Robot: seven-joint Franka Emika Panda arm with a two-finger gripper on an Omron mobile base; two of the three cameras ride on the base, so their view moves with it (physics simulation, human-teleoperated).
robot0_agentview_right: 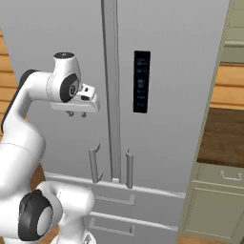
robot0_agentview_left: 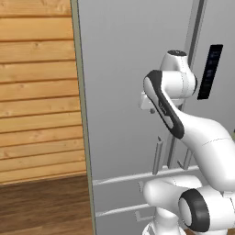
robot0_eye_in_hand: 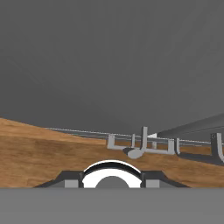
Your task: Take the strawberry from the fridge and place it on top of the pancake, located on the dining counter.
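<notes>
Fridge (robot0_agentview_right: 157,28) doors shut, claw (robot0_agentview_right: 76,113) parked near left door, gap can't be told. Handle (robot0_agentview_right: 94,163) best approached squarely, gripped mid-bar.

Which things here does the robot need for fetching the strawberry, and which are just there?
Needed for the job:
fridge, doors closed
fridge door handles
gripper, up in front of the left door

Just there:
wooden wall
wooden floor
cabinet with a drawer
</notes>
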